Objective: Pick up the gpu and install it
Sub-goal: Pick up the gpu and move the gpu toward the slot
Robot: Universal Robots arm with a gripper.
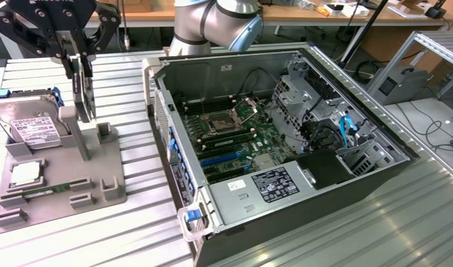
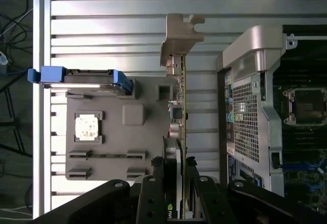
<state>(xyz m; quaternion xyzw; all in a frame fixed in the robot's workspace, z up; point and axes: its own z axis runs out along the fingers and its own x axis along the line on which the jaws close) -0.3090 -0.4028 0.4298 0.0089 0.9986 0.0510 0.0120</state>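
Note:
The gpu (image 1: 84,92) is a thin dark card standing on edge, hanging from my gripper (image 1: 76,60) at the exterior view's upper left. Its lower edge hangs in the air, clear of the grey holder tray (image 1: 108,167). From the wrist, the gpu (image 2: 180,106) appears edge-on, with its silvery end bracket (image 2: 181,37) at the far end. My gripper (image 2: 177,170) is shut on the card, one finger on each face. The open computer case (image 1: 285,139) lies to the exterior view's right.
On the grey tray rest a silver hard drive (image 1: 30,125) with blue rails, a small square chip (image 1: 24,173) and a memory stick (image 1: 44,191). The case's metal wall (image 2: 255,106) stands well to the right of the card. The slatted aluminium table (image 1: 137,222) surrounds everything.

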